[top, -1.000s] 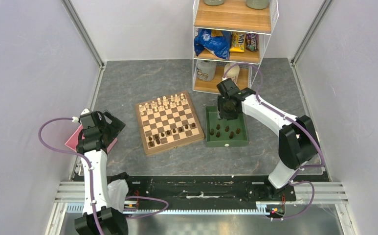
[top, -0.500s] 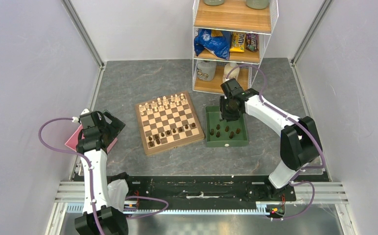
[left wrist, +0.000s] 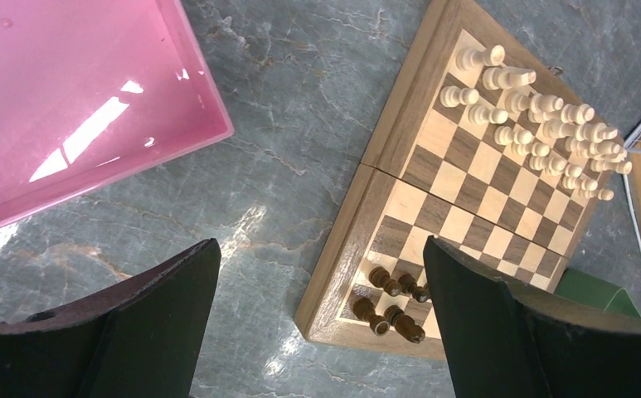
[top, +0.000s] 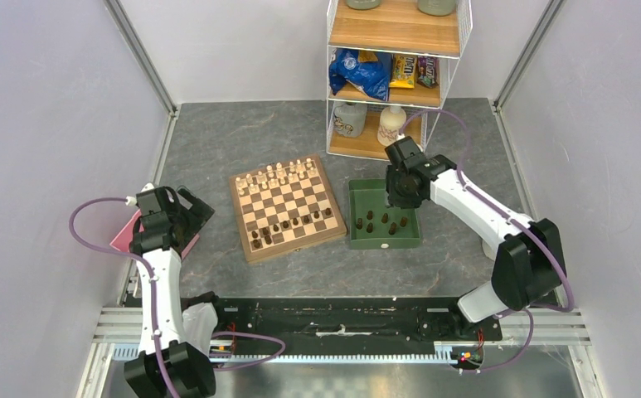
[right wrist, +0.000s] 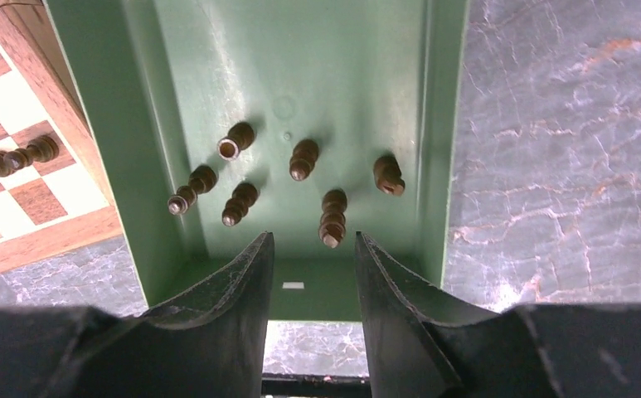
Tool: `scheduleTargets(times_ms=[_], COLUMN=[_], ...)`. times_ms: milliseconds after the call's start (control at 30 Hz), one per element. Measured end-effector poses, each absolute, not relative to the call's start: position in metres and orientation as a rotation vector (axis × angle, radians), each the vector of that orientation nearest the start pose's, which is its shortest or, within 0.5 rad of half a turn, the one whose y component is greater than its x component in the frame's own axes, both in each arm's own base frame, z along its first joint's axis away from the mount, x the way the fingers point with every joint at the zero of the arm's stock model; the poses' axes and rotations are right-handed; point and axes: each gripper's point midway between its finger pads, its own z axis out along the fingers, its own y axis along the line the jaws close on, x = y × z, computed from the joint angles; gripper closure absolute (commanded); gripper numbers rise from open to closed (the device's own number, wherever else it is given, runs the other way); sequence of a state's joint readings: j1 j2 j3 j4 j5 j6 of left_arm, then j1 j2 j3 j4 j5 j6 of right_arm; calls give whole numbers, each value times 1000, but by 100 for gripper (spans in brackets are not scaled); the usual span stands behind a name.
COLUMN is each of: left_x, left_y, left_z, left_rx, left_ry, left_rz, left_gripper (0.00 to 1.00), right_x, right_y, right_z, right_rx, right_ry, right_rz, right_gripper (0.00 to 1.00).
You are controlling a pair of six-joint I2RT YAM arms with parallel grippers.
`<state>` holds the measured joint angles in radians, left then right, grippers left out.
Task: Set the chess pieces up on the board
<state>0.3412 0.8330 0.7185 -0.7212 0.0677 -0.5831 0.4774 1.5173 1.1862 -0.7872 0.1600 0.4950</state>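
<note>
1. Grey marbled counter point(top: 242, 133) filled the walled cell, and a wire shelf unit point(top: 395, 75) of snack bags and bottles stood at its far edge.
2. We found the chessboard point(top: 288, 201) near the counter's middle, turned slightly askew. The green tray point(top: 386, 243) sat just beside it on the right, and a pink tray point(left wrist: 68, 99) lay well apart on the left.
3. We saw cream chess pieces point(left wrist: 541, 124) filling the two far rows of the chessboard.
4. We found the dark-brown chess pieces point(top: 292, 224) in two groups. Some stood on the near rows of the chessboard, most in one line with a couple behind them at the near left corner. Six more were scattered on the floor of the green tray.
5. We saw the right end effector point(right wrist: 313, 274) hanging over the far right part of the green tray. Its fingers were a narrow gap apart and held nothing, and the nearest piece sat just ahead of that gap, untouched.
6. We saw the left end effector point(left wrist: 321, 253) hovering above bare counter between the pink tray and the left edge of the chessboard, with its fingers spread wide and empty.
</note>
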Motion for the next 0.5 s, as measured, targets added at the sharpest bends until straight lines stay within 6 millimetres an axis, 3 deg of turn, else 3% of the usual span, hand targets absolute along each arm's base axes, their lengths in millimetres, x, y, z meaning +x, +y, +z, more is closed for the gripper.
scheduleTargets(times_ms=[100, 300, 367, 500], left_x=[236, 243, 243, 244], left_y=[42, 42, 41, 36], left_z=[136, 145, 149, 157], left_rx=[-1014, -950, -930, -891], left_ry=[2173, 2127, 2111, 2085], left_rz=[-226, -240, -248, -277], left_gripper=[1, 0, 0, 1], right_x=[293, 294, 291, 272], right_y=[140, 141, 145, 158], right_z=[119, 151, 151, 131], right_rx=[109, 144, 135, 83], right_ry=[2692, 2696, 2712, 2785], right_rz=[93, 118, 150, 242], right_gripper=[52, 52, 52, 52])
